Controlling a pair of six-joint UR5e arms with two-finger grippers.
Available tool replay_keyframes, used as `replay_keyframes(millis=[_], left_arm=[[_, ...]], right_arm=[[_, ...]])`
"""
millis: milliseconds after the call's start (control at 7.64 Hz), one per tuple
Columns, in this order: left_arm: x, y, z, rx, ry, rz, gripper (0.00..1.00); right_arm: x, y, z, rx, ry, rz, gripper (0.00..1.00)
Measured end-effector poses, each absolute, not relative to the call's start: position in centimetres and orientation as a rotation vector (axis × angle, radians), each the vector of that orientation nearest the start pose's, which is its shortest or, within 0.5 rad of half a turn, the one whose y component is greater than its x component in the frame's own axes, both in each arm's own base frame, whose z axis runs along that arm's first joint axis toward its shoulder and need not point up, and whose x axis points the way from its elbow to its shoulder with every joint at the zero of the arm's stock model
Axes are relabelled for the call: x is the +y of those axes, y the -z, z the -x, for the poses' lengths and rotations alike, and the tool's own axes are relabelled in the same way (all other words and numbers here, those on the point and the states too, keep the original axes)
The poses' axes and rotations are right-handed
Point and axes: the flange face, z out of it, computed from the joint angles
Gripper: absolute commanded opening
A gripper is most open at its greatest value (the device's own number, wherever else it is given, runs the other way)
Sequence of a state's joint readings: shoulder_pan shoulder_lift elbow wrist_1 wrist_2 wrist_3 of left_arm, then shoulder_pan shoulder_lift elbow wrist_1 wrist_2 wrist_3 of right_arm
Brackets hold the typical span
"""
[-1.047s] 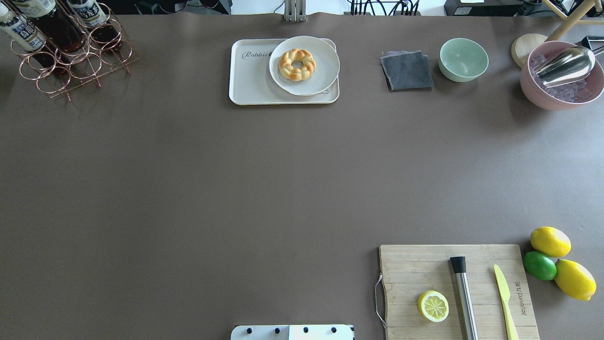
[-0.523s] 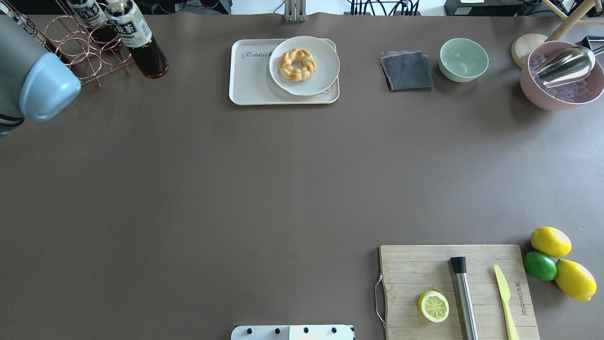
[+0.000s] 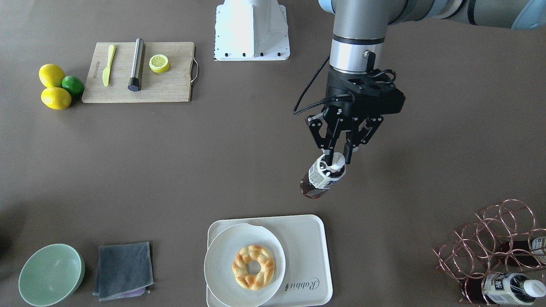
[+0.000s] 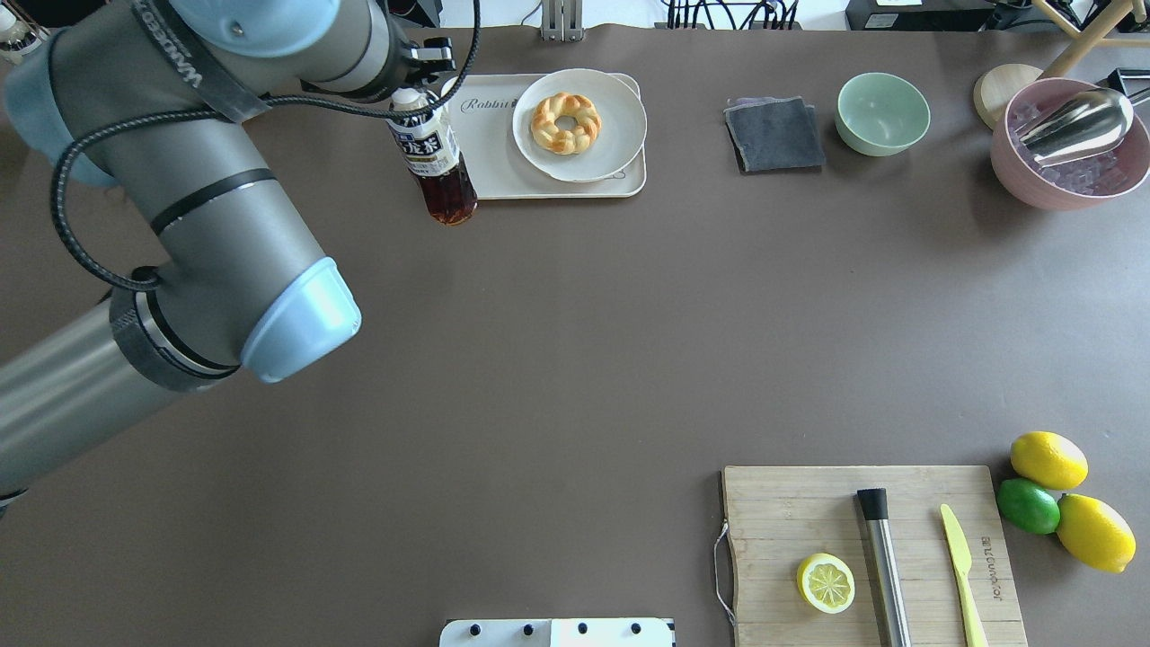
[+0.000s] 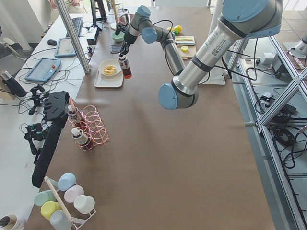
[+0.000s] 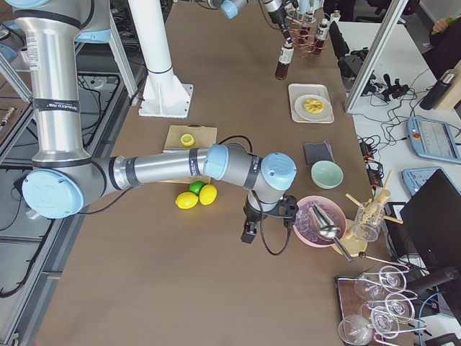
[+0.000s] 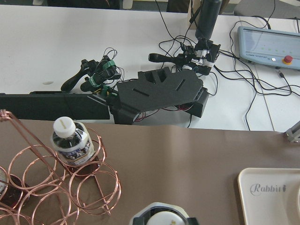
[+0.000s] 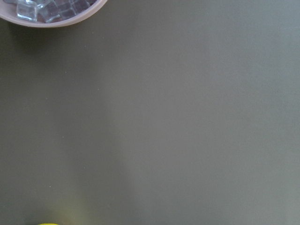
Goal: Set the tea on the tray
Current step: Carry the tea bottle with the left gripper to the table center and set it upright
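My left gripper [image 3: 337,158] is shut on the white cap of the tea [image 3: 319,180], a clear bottle of dark red-brown liquid with a white-grey label. The bottle hangs upright above the table, just off the robot-side corner of the cream-white tray [image 3: 308,249]. In the overhead view the tea [image 4: 433,155] overlaps the tray's [image 4: 478,157] left edge under the gripper [image 4: 415,83]. The left wrist view shows the cap [image 7: 161,219] and the tray's "Rabbit" corner [image 7: 272,190]. My right gripper [image 6: 248,234] shows only in the exterior right view; it is open and empty.
A white plate [image 4: 622,135] with a braided donut [image 4: 565,123] fills the tray's right half. A copper rack [image 3: 490,238] with more bottles stands at the table's left end. A grey cloth [image 4: 774,135], green bowl [image 4: 882,112], pink ice bowl [image 4: 1015,166] and cutting board [image 4: 782,512] lie to the right.
My left arm has swung into the overhead view from the left, carrying the tea bottle from beside the rack rightward to the tray's left edge. The rack is now hidden behind the arm.
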State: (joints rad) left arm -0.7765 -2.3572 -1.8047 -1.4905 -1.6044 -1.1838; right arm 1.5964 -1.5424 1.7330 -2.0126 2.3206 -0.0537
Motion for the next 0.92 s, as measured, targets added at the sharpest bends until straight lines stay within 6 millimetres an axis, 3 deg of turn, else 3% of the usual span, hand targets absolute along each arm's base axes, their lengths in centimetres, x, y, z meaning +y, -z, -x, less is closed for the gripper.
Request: replay_keyframes(millis=[262, 393, 654, 916], left_arm=[[-49.7, -5.9, -42.2, 0.842, 0.36, -0.471, 0.0], [-47.3, -4.8, -44.6, 0.848, 0.367, -0.469, 0.0], [-42.9, -4.5, -49.1, 0.838, 0.358, -0.494, 0.0], [-40.9, -4.9, -50.9, 0.802, 0.348, -0.52, 0.0]], right_arm=[[-47.3, -60.7, -7.8, -0.755, -0.066, 0.207, 1.0], [-47.3, -60.7, -7.8, -0.754, -0.065, 0.206, 1.0], [-47.2, -60.7, -7.8, -0.754, -0.062, 0.205, 1.0], [-47.2, -60.7, -7.8, -0.754, -0.061, 0.203, 1.0]])
